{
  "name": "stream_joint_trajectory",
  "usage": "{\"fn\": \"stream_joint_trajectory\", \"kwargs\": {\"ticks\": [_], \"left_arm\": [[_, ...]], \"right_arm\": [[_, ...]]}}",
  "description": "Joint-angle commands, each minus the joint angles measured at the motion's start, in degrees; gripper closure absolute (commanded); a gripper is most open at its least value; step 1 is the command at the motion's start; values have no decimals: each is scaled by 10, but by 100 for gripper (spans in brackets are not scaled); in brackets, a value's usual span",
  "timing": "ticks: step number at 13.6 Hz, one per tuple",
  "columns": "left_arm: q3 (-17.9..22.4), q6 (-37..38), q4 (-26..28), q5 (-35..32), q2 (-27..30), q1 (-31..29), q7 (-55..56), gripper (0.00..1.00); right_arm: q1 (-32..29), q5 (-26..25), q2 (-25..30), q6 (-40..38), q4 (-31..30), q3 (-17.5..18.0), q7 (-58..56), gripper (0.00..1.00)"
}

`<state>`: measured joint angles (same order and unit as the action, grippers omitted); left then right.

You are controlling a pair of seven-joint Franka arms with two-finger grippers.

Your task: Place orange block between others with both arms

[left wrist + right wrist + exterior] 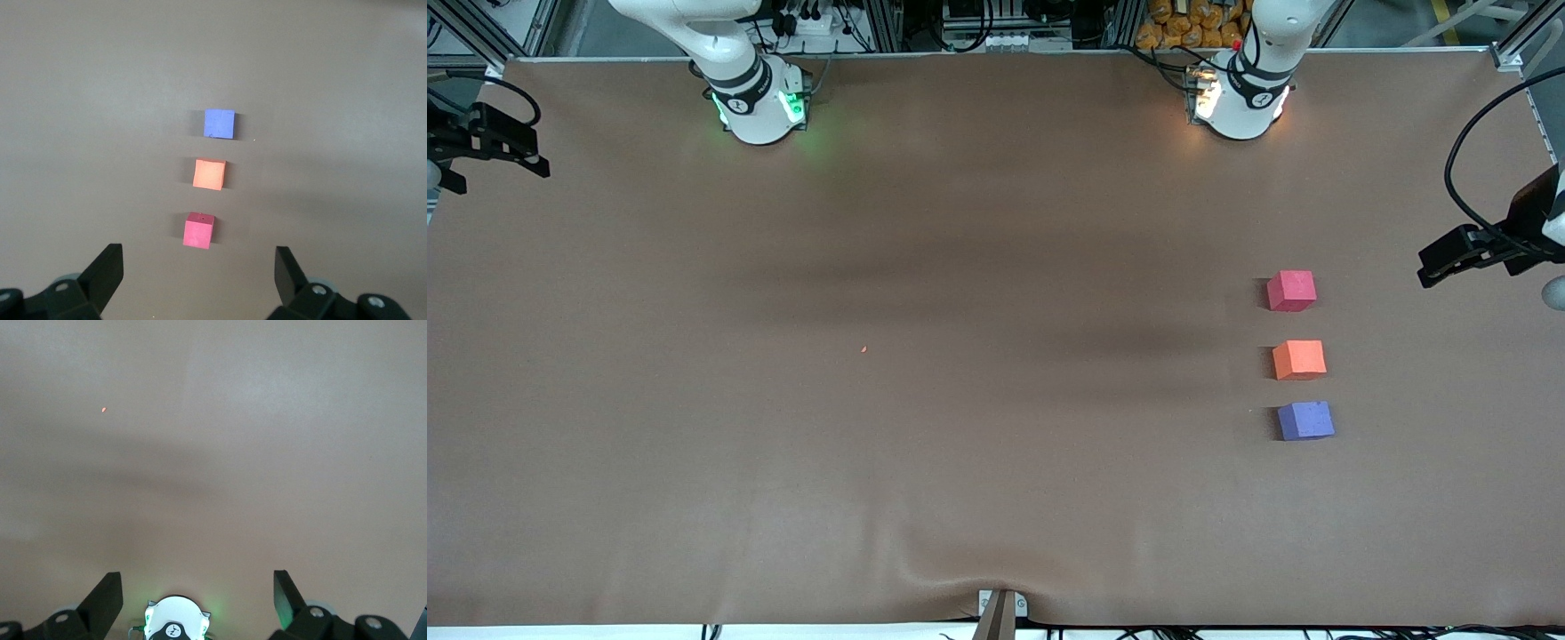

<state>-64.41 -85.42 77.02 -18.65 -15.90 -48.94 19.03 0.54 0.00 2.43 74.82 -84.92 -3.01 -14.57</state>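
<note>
I see the purple block point(1305, 420) nearest the front camera, then the orange block point(1299, 359), then the red block point(1291, 291): orange already sits between. It looks light, soft, grippy; I would pinch its flat sides. Left gripper point(199, 270) and right gripper point(197, 590) hover wide open, empty.

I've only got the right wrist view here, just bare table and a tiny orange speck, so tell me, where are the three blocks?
Observer: Toward the left arm's end of the table, in one line with gaps between them.
Operator: Is orange in the middle?
Observer: Yes. The orange block sits between the pinkish-red block and the purple-blue block, which is nearest the front camera.
Operator: Is the left hand holding anything?
Observer: No. The left hand is open, up over that end of the table.
</note>
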Motion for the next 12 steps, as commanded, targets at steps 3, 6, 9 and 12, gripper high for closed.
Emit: {"fn": "stream_joint_trajectory", "kwargs": {"ticks": [3,6,9,12], "left_arm": [[27,13,3,23,38,-6,-56,0],[173,13,6,104,77,75,-112,0],[352,13,30,171,116,203,-145,0],[411,9,64,185,142,254,-145,0]], "right_arm": [[4,-14,1,-2,6,-1,0,0],[1,-12,-1,-2,6,-2,1,0],[1,-14,-2,-1,6,-2,-1,0],[4,-23,-3,-2,6,-2,0,0]]}}
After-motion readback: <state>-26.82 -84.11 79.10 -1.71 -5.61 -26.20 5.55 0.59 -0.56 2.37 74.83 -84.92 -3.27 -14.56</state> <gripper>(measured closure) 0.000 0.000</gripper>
